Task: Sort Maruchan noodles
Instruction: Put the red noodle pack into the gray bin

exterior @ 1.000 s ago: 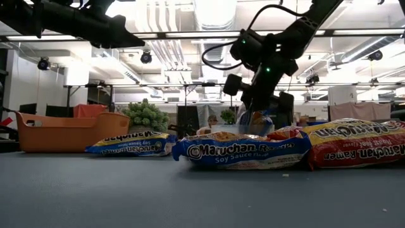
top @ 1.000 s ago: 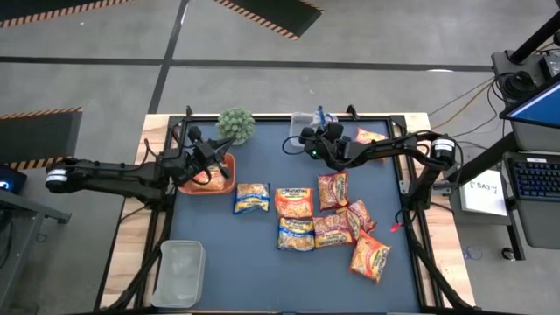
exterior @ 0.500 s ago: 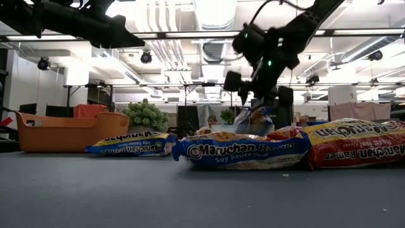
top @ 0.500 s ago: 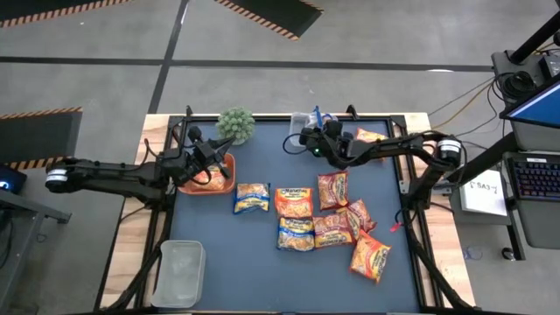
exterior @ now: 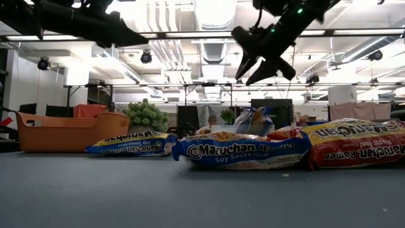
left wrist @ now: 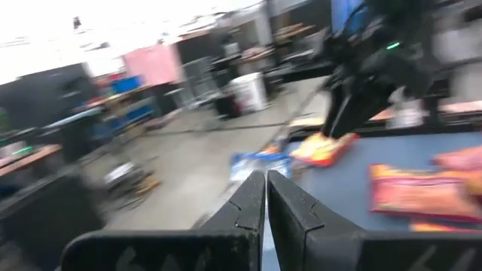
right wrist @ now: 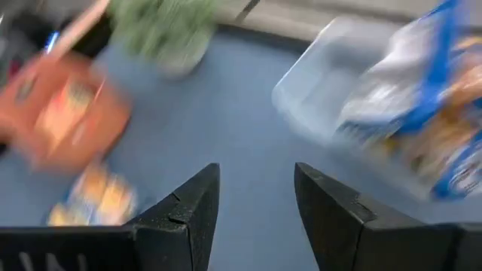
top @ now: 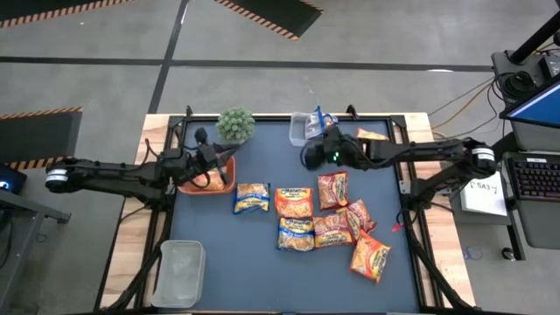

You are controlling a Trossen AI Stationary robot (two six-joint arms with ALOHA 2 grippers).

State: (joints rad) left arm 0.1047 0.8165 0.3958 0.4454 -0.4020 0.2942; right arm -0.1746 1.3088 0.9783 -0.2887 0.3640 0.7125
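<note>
Several Maruchan packets (top: 315, 219) lie flat in the middle of the dark mat, orange, blue-and-yellow and red. A blue packet (top: 319, 118) stands on edge in the clear tub (top: 300, 129) at the far edge; the low view shows this packet (exterior: 253, 120) upright behind the nearer ones. My right gripper (top: 307, 157) hangs open just near of that tub, high above the table (exterior: 261, 63), with nothing between its fingers (right wrist: 256, 188). My left gripper (top: 213, 157) is shut (left wrist: 266, 179) and empty, over the orange tray (top: 197, 185), which holds an orange packet.
A green plant (top: 235, 124) stands at the far edge beside the tray. A second clear tub (top: 179, 271) sits at the near left corner. One orange packet (top: 369, 136) lies at the far right. Bare mat (top: 254, 271) shows along the near side.
My right gripper has opened and let go of the blue packet, which now stands in the far clear tub. The gripper has then risen and drawn back a little toward the near left, tipping more level.
</note>
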